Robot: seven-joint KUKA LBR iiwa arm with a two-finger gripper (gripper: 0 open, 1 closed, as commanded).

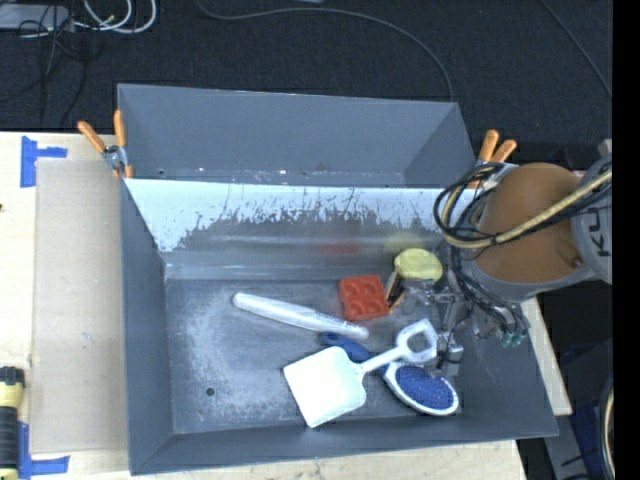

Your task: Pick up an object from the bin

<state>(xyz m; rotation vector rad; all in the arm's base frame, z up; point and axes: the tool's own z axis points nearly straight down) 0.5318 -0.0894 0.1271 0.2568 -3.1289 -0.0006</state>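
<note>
White spatula (325,388) lies touching or just beside the gripper (448,353), eight o'clock; its opening we cannot tell; we advise centring over the handle before closing.

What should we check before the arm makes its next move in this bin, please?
1. Gripper is inside the bin, near its right wall: ok.
2. Things lie close by it, a white scoop and a blue brush: ok.
3. Those two lie apart for a clean pick: not ok, the scoop's handle appears to rest against the brush.
4. Gripper already holds something: cannot tell.
5. Red block lies off to the side, out of the way: ok.
</note>
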